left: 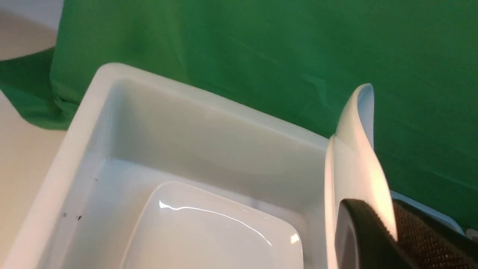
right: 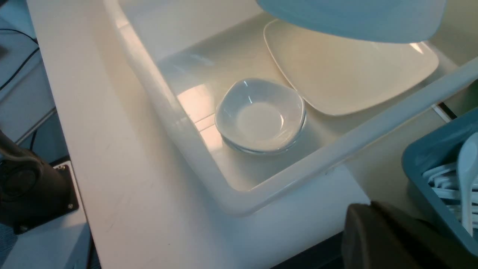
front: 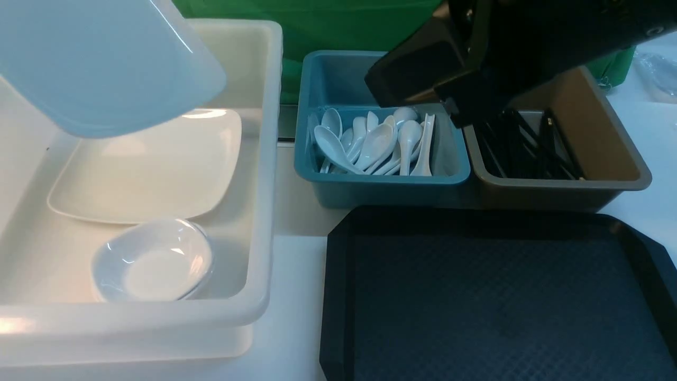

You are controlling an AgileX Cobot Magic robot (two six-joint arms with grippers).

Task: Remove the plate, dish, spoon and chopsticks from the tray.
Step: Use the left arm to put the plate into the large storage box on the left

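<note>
white tub (right: pixel 239 203) on bench (right: pixel 149 179). inside, small white dishes (right: pixel 261 117) stacked, beside white plate (right: pixel 351 71) lying flat. another plate (right: pixel 358 18) tilted above it. spoons (right: pixel 466 179) in blue tub (right: pixel 429 179). right end effector (right: pixel 388 239) shut, near blue tub.

Plate (front: pixel 106 63): tipped over white tub (front: pixel 259 159)
Dish (front: pixel 153 264): white, stacked inside
Spoons (front: pixel 378 143): white, in blue tub (front: pixel 381 193)
Chopsticks (front: pixel 545 145): black, in brown tub (front: pixel 555 196)
Tray (front: pixel 497 296): black, flat

likely robot lab, green cloth backdrop (left: pixel 242 67), loose cables (right: pixel 22 67), black machine base (right: pixel 33 186)
</note>
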